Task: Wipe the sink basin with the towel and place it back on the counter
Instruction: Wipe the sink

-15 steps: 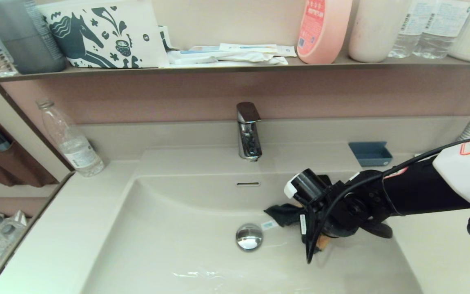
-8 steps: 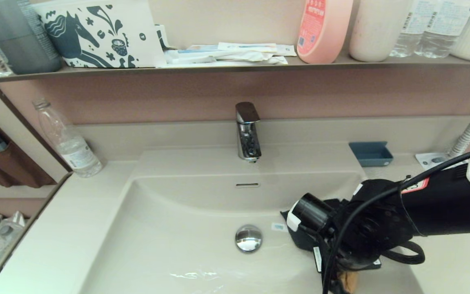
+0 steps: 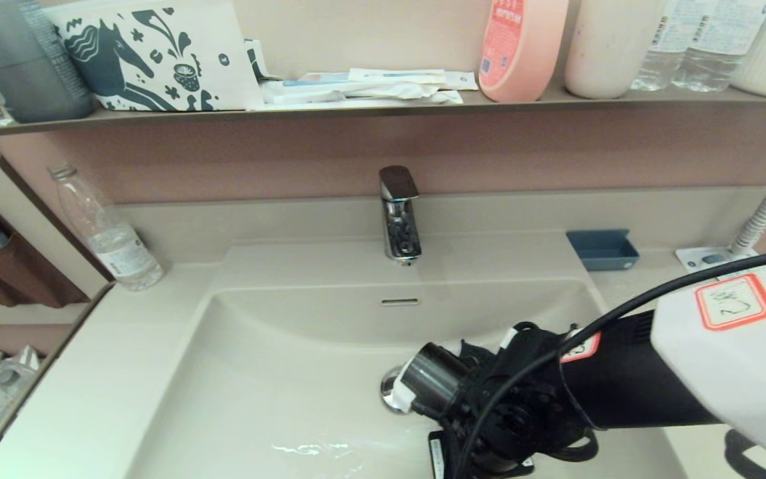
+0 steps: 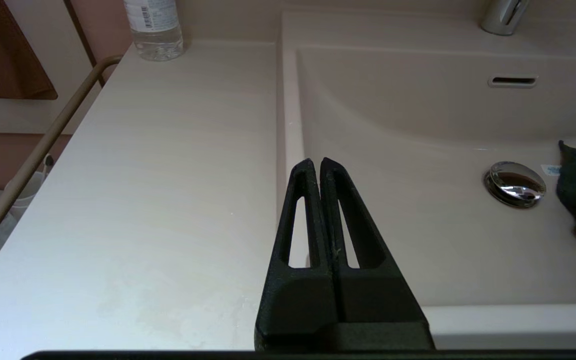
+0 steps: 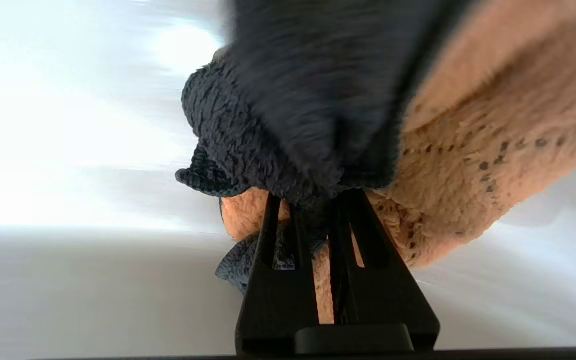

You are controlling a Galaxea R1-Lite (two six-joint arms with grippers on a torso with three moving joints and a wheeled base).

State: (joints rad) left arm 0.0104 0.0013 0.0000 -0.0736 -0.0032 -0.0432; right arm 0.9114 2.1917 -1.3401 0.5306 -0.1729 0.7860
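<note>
while the clear plastic water bottle [image 3: 106, 229] stands at the far left of the smooth pale cream counter [image 3: 70, 372], the left gripper [image 4: 316, 167] hangs over the counter's edge just beside the large cream-white sink basin [image 3: 276, 372], its black fingers pressed together on nothing. at the middle, the chrome faucet [image 3: 399, 213] rises behind the basin, with the round chrome drain plug [image 4: 515, 182] below it. just right of the plug, the right gripper [image 5: 313, 202] sits low in the basin, its fingers pinched tight on the soft dark grey and orange-tan towel [image 5: 348, 130], which bunches against the basin floor. further right, a small blue tray [image 3: 602, 249] rests on the counter.
</note>
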